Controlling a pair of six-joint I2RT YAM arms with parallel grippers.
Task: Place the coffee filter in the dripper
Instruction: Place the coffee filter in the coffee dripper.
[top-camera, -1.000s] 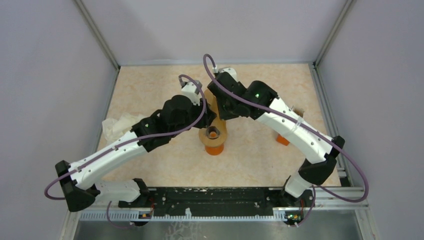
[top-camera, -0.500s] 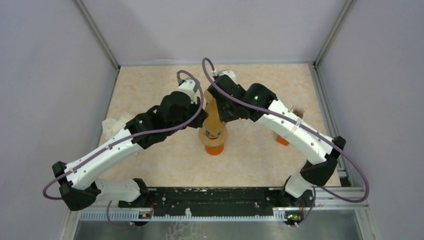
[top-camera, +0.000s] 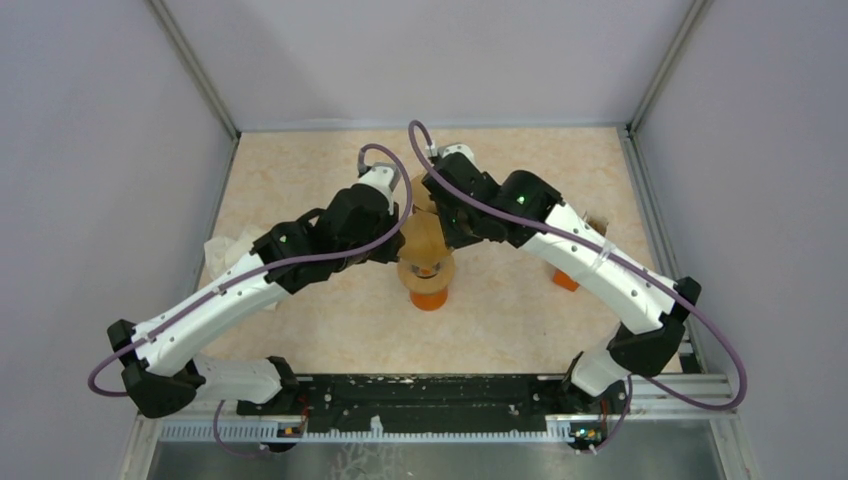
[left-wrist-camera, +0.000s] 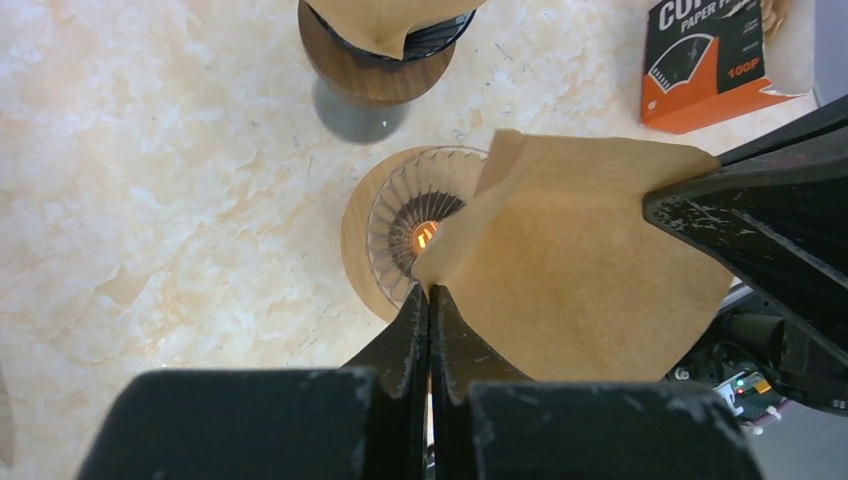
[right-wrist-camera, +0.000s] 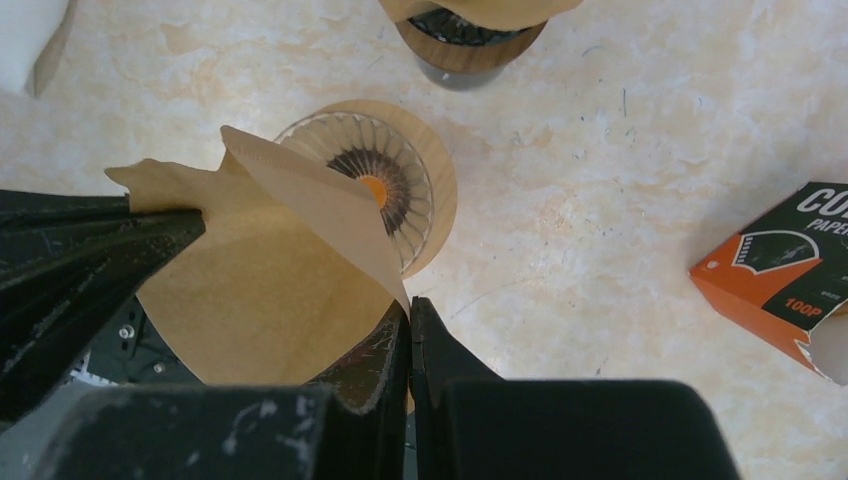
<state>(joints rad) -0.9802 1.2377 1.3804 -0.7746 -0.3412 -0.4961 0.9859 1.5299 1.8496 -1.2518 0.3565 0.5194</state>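
Note:
A brown paper coffee filter (top-camera: 424, 238) hangs opened between both grippers, just above the dripper (top-camera: 428, 281). The dripper is ribbed glass in a wooden ring on an orange base; it shows below the filter in the left wrist view (left-wrist-camera: 400, 225) and the right wrist view (right-wrist-camera: 395, 180). My left gripper (left-wrist-camera: 430, 296) is shut on one edge of the filter (left-wrist-camera: 590, 260). My right gripper (right-wrist-camera: 409, 306) is shut on the opposite edge of the filter (right-wrist-camera: 260, 270). The filter covers part of the dripper's mouth.
A second dripper (left-wrist-camera: 380, 50) with a filter in it stands beyond on a dark base. An orange filter box (right-wrist-camera: 790, 275) lies to the right, also in the top view (top-camera: 567, 279). Crumpled white paper (top-camera: 232, 250) lies at the left.
Both grippers have spread the filter open over the dripper's mouth. The filter was folded narrow and upright before.

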